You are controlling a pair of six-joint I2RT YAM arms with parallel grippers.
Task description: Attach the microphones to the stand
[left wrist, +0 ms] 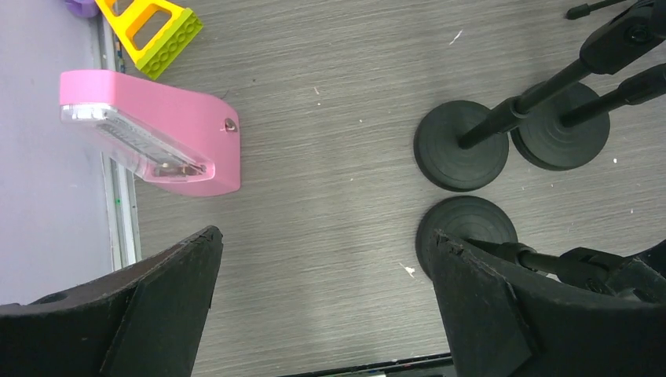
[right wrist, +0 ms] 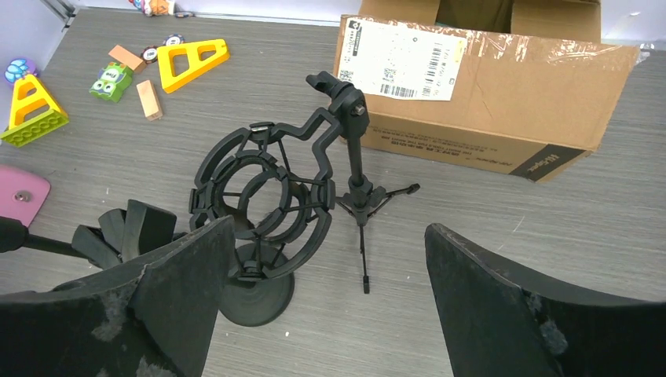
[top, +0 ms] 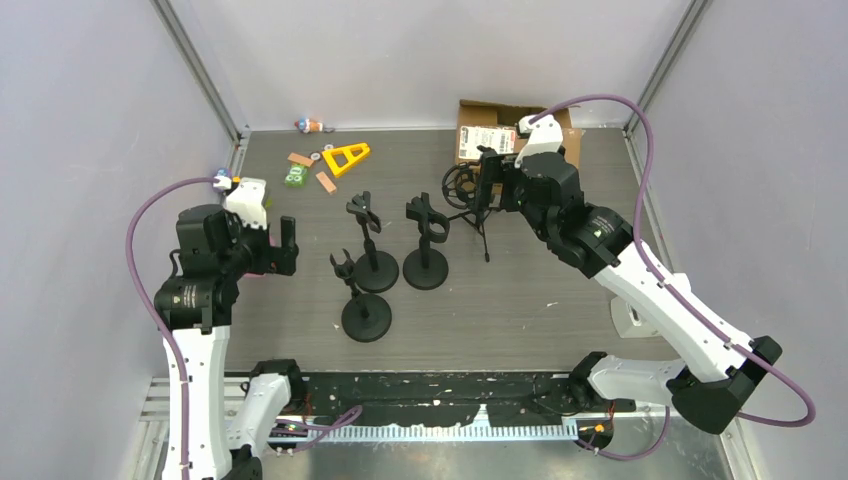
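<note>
No microphones show in any view. Three black round-base stands with clips [top: 376, 268] stand mid-table; their bases show in the left wrist view [left wrist: 459, 149]. A black tripod stand with a ring-shaped shock mount [top: 462, 190] stands further back, and it shows in the right wrist view [right wrist: 263, 192]. My left gripper [top: 285, 245] is open and empty, left of the stands, above bare table [left wrist: 323, 236]. My right gripper [top: 487, 180] is open and empty, above and just beside the shock mount [right wrist: 330, 228].
A cardboard box [right wrist: 487, 86] sits at the back right, behind the tripod. Toy blocks, among them a yellow triangle [top: 347, 156], lie at the back left. A pink box-like object [left wrist: 157, 133] lies by the left wall, under my left arm.
</note>
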